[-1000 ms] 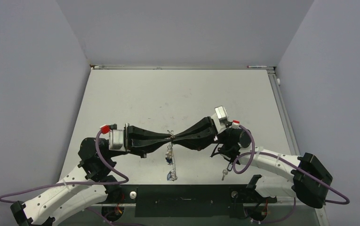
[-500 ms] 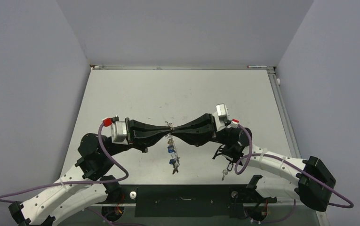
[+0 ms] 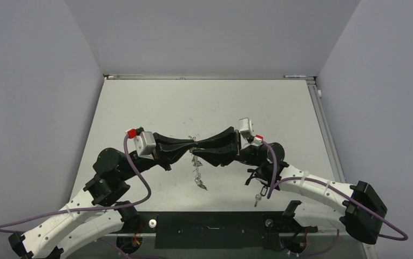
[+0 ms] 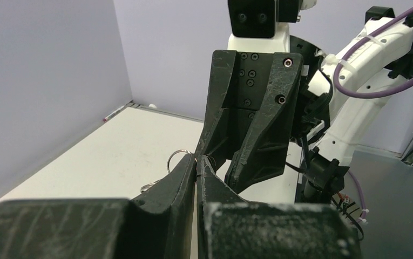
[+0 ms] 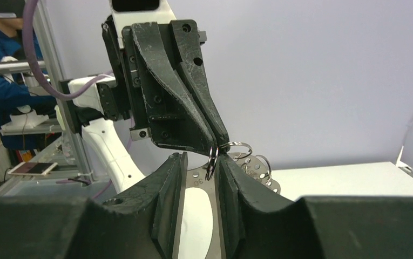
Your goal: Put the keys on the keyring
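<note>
Silver wire keyring, held aloft so a holed metal plate dangles free below it — left gripper clamped on it, right gripper with fingers parted around it. One keyring, two grippers, one loose key on the table right of the keyring.

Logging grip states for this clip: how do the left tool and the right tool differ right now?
The left tool is shut, fingers pinching the keyring; the right tool is open, a gap between its fingers. The left tool carries the ring; the right tool only straddles it. Both meet tip to tip above the table, a holed metal plate hanging below.
</note>
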You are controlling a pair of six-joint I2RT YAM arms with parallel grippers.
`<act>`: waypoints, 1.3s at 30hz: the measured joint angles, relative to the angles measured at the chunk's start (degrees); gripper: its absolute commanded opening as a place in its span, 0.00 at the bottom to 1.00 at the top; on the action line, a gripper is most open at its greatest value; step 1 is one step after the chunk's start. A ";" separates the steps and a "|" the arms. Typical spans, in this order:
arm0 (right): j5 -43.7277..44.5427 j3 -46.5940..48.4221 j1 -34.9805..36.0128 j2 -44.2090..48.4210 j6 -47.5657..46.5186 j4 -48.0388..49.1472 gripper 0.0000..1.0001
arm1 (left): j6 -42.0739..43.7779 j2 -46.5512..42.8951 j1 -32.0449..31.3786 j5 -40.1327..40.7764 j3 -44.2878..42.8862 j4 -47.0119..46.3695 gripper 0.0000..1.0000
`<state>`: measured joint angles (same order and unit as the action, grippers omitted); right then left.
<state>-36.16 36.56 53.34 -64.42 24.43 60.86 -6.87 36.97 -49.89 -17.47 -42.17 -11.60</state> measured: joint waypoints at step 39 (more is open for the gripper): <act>5.84 -4.85 1.40 -1.60 -18.91 -27.89 0.05 | -2.08 -5.60 -0.31 7.37 11.08 11.56 0.20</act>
<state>-30.33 31.70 54.74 -66.02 5.52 32.97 -8.95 31.38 -50.19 -10.11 -31.09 -0.03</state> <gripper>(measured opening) 0.071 0.184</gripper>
